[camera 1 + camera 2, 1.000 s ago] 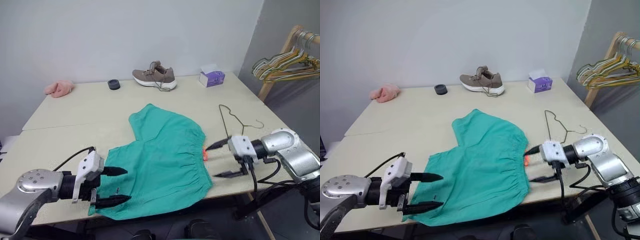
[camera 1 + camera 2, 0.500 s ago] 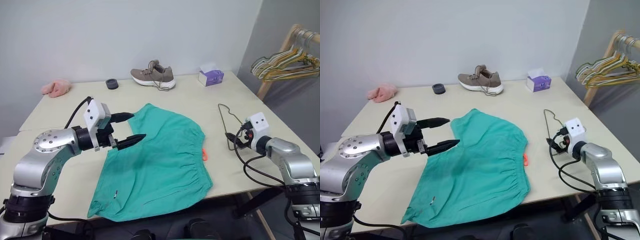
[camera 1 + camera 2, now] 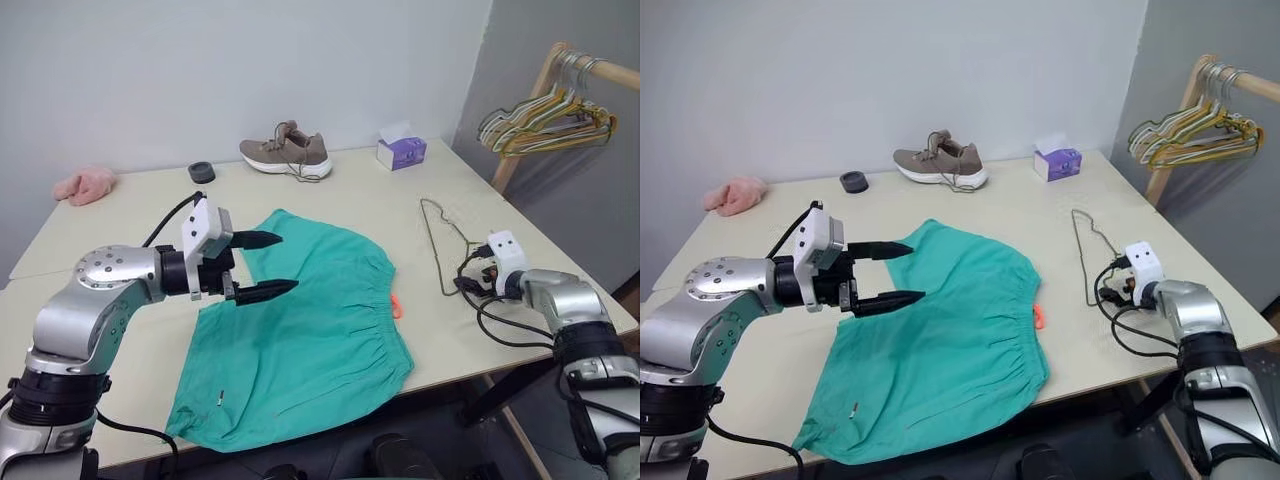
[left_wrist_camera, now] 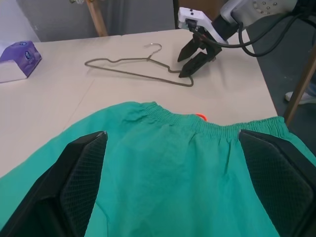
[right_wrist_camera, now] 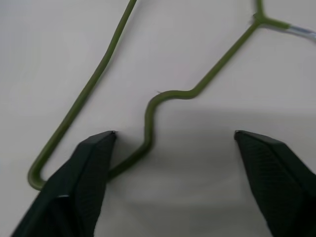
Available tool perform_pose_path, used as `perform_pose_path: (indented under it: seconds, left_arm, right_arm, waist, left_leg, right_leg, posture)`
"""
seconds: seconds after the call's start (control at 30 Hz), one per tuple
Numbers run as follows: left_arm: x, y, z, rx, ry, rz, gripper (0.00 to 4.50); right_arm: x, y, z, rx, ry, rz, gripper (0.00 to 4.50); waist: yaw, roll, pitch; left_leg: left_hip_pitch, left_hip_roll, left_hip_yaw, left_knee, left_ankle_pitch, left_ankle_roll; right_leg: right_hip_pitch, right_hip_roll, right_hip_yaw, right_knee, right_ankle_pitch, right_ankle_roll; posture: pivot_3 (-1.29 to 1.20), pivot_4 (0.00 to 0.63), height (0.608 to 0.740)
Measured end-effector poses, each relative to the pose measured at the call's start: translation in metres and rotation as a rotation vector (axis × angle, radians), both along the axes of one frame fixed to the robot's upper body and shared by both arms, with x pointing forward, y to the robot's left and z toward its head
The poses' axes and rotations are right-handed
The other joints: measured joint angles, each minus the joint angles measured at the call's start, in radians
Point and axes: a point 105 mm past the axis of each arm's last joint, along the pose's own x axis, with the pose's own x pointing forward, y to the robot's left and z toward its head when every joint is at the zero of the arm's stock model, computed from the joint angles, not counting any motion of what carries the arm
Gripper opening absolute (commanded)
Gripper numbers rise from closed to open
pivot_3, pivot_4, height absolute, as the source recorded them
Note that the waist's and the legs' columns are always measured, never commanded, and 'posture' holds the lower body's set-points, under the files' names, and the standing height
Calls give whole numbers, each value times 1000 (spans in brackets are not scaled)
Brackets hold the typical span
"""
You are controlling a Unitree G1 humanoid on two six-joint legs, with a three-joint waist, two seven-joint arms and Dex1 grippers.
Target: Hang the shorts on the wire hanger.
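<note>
The right gripper [image 5: 168,182] hangs at the wire hanger [image 3: 437,243] on the table [image 3: 340,195], jaws open astride its shoulder wire: thin, stiff, light, likely to skate, so pinch there. The left gripper [image 3: 268,266] hovers wide open over the limp shorts [image 3: 300,345], best gathered at the waistband. The right wrist view shows the wire's kink.

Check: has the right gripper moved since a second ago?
Yes. The right gripper has left the orange tag on the shorts and gone right to the wire hanger, its open fingers now straddling the wire's near corner.
</note>
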Motion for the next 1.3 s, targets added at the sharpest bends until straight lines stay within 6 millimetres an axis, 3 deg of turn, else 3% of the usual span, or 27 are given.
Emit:
perform_pose_path:
  seconds: [0.27,0.33,0.67,0.8,0.93,1.03,1.3]
  left_arm:
    - [0,2,-2,17,-13,-1,4500]
    - [0,3,-4,20,-13,1,4500]
    - [6,13,-10,17,5,54,4500]
    - [19,28,-11,-17,13,160,4500]
    - [35,50,-9,-43,10,278,4500]
    - [40,62,-4,-99,54,329,4500]
    - [17,68,-21,-81,274,234,4500]
  right_arm:
    - [2,-6,-9,8,85,-26,464]
    - [3,-5,-10,-2,84,-18,8]
    - [11,2,-4,-210,-55,180,8]
    - [15,10,15,-332,-182,325,8]
    - [15,30,54,-547,-393,597,8]
    - [6,56,72,-727,-538,848,8]
    - [-24,118,71,-943,-821,1340,8]
  waist:
    - [2,-13,-10]
    - [2,-15,-11]
    - [1,-12,-10]
    - [-1,-3,-4]
    - [0,-1,-3]
    - [-2,-1,-3]
    - [-6,0,-2]
  left_leg:
    - [2,0,-3,0,0,0]
    - [2,0,-3,0,0,0]
    - [1,0,-2,0,0,0]
    - [-3,-1,-1,0,0,0]
    - [-11,0,-2,0,0,0]
    - [-12,0,-2,0,0,0]
    - [-11,0,-1,0,0,0]
  right_leg:
    - [3,0,-2,-1,0,0]
    - [4,0,-2,-2,0,0]
    - [2,0,-1,-2,0,0]
    - [-3,-1,0,-1,0,1]
    - [-12,-1,-1,1,1,1]
    - [-13,-1,-1,1,1,1]
    - [-13,-1,0,1,1,1]
  posture:
    - [-221,0,740]
    - [-223,0,740]
    - [-224,0,740]
    - [-223,0,740]
    - [-229,0,740]
    - [-229,0,740]
    - [-227,0,740]
